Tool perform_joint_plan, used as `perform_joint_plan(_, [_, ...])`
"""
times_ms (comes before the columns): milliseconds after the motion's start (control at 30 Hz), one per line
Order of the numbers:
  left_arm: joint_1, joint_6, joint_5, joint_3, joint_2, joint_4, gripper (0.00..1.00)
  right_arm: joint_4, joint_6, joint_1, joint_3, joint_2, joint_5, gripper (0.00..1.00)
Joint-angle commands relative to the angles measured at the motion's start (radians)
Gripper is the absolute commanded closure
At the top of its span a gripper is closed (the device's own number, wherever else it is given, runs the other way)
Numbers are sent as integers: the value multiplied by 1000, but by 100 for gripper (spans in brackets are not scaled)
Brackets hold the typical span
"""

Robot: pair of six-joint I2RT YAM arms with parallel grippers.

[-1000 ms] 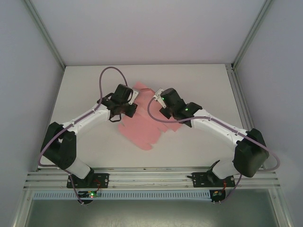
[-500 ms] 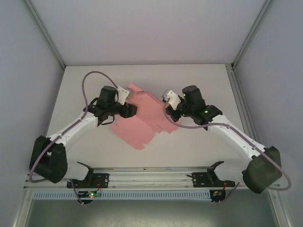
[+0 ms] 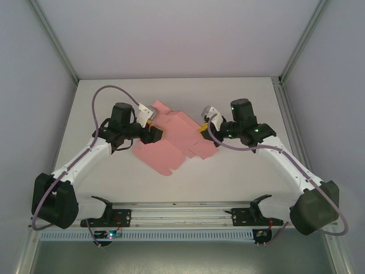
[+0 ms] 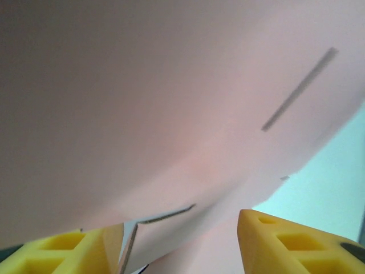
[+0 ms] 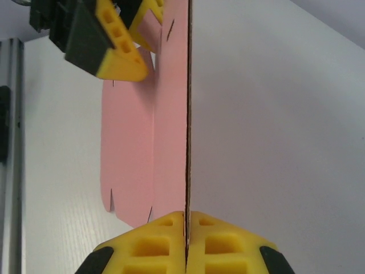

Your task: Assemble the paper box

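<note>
Thing of the task: the paper box (image 3: 171,145) is seen as a pink die-cut sheet, with slits and tabs cut along its edges.
Place of sheet: it is spread between the two pincers, on the white table (image 3: 245,171); its near corner reaches past both pincers towards the arm bases.
Right pincer (image 5: 186,220): it is closed on the sheet's edge. In the right wrist view the card is seen edge-on, clamped between the yellow pads and running straight ahead from the fingertips.
Left pincer (image 4: 179,240): its yellow fingers are parted, and pink card is seen ahead of them and between them. No clamping is shown.
Pincers to each other: the left one is seen across the sheet from the right one, at the opposite edge.
Done: the sheet has been gripped at one edge, and that edge appears raised off the table. One long side wall is seen bent up along its crease and no tab tucked.
Left to do: judged nearly all of it, namely the creasing of the other panels, the raising of the other walls and the locking of tabs in slits.
Writing: none is readable; the card is plain and no brand or label is made out.
</note>
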Motion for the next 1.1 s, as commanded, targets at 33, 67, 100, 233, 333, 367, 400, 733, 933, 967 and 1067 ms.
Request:
perform_joint_plan(33, [47,56,255,-2,-64,28,35,-170,-195,-69,92,52,-298,100])
perform_joint_plan(67, [54,75,283,19,-58,-7,32,-221,-234,-74,115,70,-314,100])
perform_joint_plan(100, [57,111,274,56,-44,-81,31,-297,-296,-75,143,92,-325,100])
perform_joint_plan(233, [92,200,294,159,21,-282,33,-381,-364,-78,190,150,-360,100])
perform_joint_plan(333, [121,230,316,150,17,-307,34,-376,-356,-91,206,169,-359,100])
perform_joint_plan(367, [125,234,316,140,11,-306,34,-382,-353,-98,213,173,-362,100])
perform_joint_plan(400, [126,238,317,130,5,-306,34,-383,-351,-109,219,173,-363,100])
perform_joint_plan(733, [124,218,356,101,8,-272,51,-361,-312,-144,253,208,-391,100])
perform_joint_plan(933, [125,189,358,126,35,-233,52,-359,-313,-141,245,210,-384,100])
perform_joint_plan(967, [124,187,354,136,42,-239,52,-357,-310,-141,244,211,-381,100])
perform_joint_plan(1067, [124,194,342,157,57,-271,57,-358,-310,-141,242,213,-370,100])
